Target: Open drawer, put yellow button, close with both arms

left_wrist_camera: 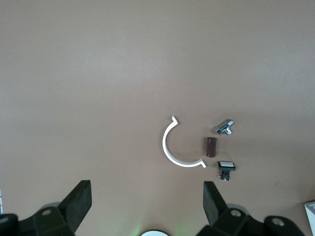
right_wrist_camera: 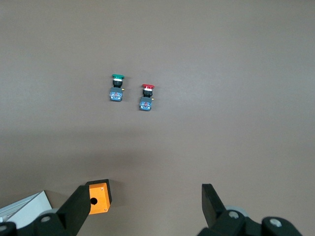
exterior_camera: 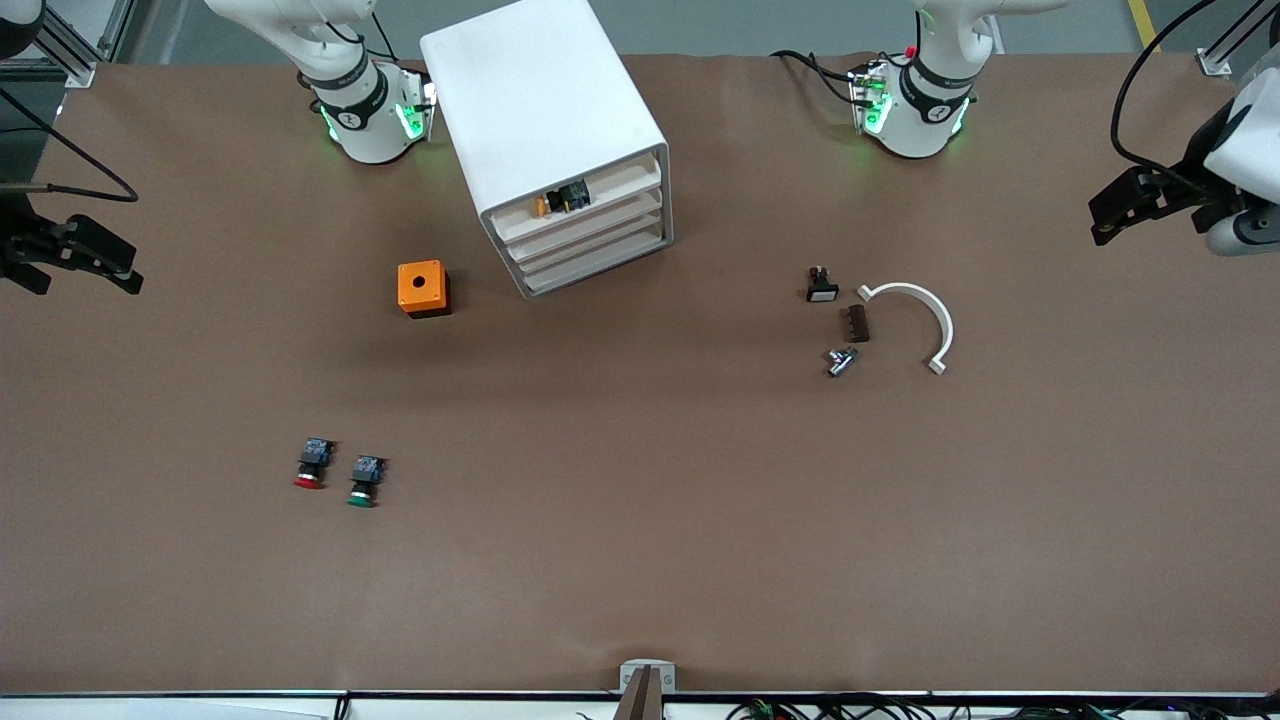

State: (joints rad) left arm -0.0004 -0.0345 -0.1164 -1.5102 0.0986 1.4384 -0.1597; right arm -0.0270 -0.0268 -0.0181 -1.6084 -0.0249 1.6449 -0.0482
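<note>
1. The white cabinet sat on the table between the 2 arm bases, turned at an angle, with its stacked drawers facing the front camera.
2. The top drawer looked pushed in about level with the others, and the yellow button was lying in it, orange cap toward the right arm's end.
3. Left gripper hung over the left arm's end of the table, jaws spread wide and gripping nothing.
4. Right gripper was the same story over the right arm's end, fingers apart and empty.
5. An orange box with 1 hole sat beside the cabinet.
6. The red button and green button lay side by side, nearer the front camera than that box.
7. A white curved clip lay toward the left arm's end.
</note>
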